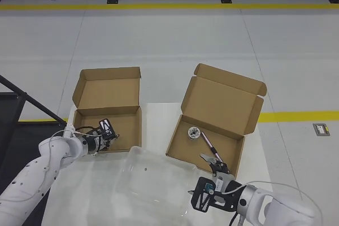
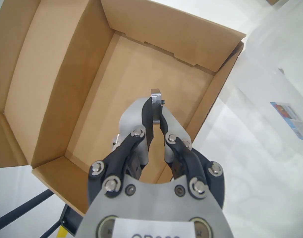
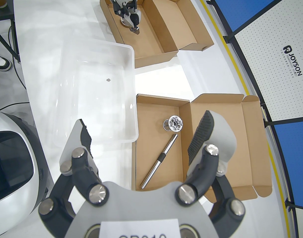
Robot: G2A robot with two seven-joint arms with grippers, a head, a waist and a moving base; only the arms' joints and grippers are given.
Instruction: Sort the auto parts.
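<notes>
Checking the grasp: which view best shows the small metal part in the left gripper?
The left wrist view: the metal part sits close up, pinched in the left gripper over the box. The right wrist view shows it far off and small; in the top view it is too small to tell.

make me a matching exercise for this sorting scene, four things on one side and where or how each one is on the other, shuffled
1 small metal part
2 metal rod
3 clear plastic bin
4 right gripper

a lying in the right cardboard box beside the round metal part
b open, holding nothing
c on the table in front of the two cardboard boxes
d clamped in the left gripper over the left cardboard box

Pairs: 1-d, 2-a, 3-c, 4-b
</notes>
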